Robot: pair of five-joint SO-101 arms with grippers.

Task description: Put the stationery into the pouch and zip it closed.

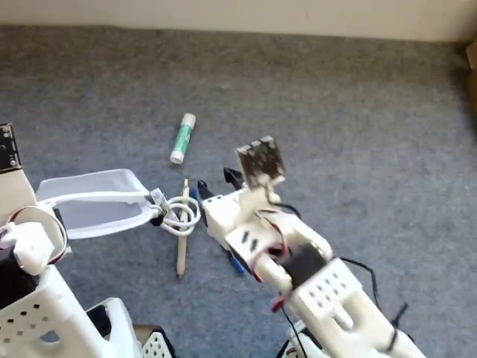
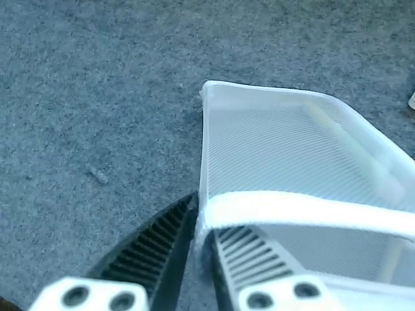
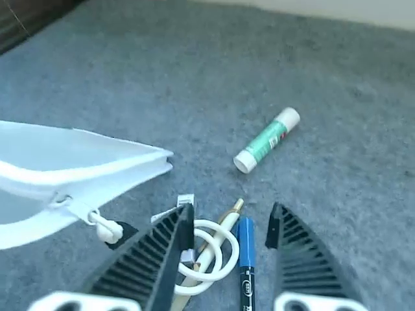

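Loading step: left gripper point(image 2: 201, 217) is clamped on the rim of the pouch point(image 2: 292, 155), whose mouth gapes; right gripper point(image 3: 231, 212), partly open and empty, hangs over the blue marker point(image 3: 245, 259) beside the pen point(image 3: 217, 241); glue stick point(image 3: 266, 140) lies apart; next, probably, descend squarely and close on the marker.

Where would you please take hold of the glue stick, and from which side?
The glue stick lies flat and alone on the grey carpet, with both long sides free. I'd grip it mid-barrel from straight above, jaws across its width. Being round, it may roll, so centre the grip.
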